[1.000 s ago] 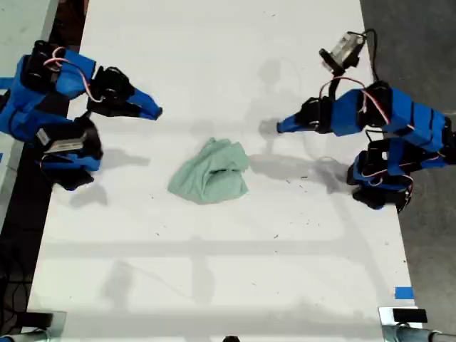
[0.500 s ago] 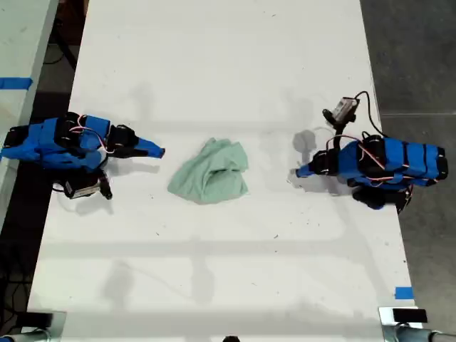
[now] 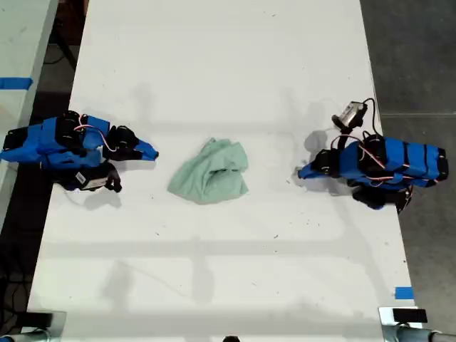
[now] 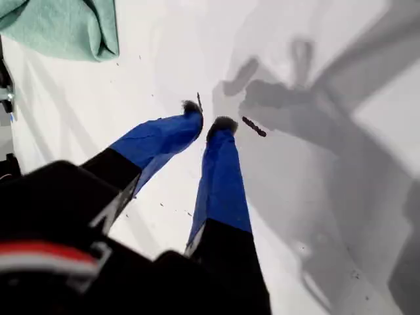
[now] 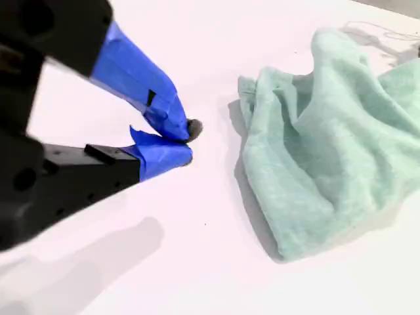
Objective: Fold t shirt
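T shirt (image 3: pixel 211 172) lies bunched mid-surface, between both arms, untouched. Soft, light, limp cloth; likely best pinched at a hem edge. My first tool (image 4: pixel 205 122) and second tool (image 5: pixel 186 142): nearly closed, empty.

Two blue printed arms with black servo blocks and black joints, red and white wires looped over the upper links. First gripper (image 4: pixel 209 122) and second gripper (image 5: pixel 186 142): tapered blue fingers on black bases, dark-tipped.
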